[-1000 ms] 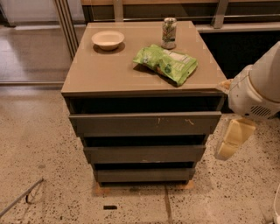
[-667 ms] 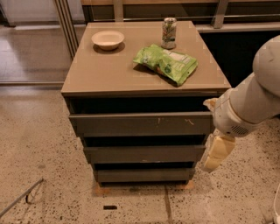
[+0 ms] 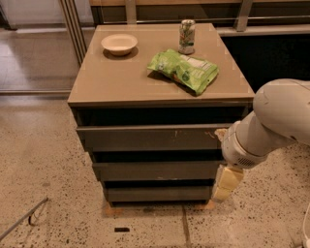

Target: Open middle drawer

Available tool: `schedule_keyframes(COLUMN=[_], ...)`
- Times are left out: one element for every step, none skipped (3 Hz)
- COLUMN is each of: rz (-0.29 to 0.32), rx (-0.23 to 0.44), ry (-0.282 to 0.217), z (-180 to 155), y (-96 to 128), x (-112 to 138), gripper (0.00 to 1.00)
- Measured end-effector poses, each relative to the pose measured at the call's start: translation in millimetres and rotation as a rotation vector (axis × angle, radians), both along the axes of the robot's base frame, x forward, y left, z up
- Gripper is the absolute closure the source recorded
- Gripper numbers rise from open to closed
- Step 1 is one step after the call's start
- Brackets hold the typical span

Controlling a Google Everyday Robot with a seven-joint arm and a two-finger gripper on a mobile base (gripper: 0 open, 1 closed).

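Observation:
A low cabinet has three dark grey-brown drawer fronts stacked under a tan top (image 3: 145,87). The middle drawer (image 3: 155,170) is the plain second front, closed, flush with the others. The top drawer (image 3: 150,138) above it bears pale scratch marks. The bottom drawer (image 3: 155,193) is the lowest front. My gripper (image 3: 224,186) hangs from the white arm (image 3: 271,126) at the cabinet's right front corner, level with the middle and bottom drawers, pointing down.
On the cabinet top sit a cream bowl (image 3: 119,43), a drink can (image 3: 187,36) and a green snack bag (image 3: 184,70). Speckled floor (image 3: 48,193) lies in front. A thin metal rod (image 3: 22,220) lies at the lower left. Railings (image 3: 242,14) stand behind.
My arm has swung left and down, bringing the gripper from beside the cabinet's right edge to its right front corner, lower by the middle and bottom drawers.

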State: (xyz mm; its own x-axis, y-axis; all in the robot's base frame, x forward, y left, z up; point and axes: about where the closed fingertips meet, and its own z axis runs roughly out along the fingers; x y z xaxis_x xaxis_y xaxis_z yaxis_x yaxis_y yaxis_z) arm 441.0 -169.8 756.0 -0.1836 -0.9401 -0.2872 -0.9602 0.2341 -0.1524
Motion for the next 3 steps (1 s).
schedule_keyframes(rz=[0.007,0.03,0.062], rx=[0.003,0.009,0.025], ry=[-0.01,-0.014,-0.018], z=[-28,-78,-139], y=[-2,2,19], x=[3,8,19], gripper=[0.0,0.0,0.0])
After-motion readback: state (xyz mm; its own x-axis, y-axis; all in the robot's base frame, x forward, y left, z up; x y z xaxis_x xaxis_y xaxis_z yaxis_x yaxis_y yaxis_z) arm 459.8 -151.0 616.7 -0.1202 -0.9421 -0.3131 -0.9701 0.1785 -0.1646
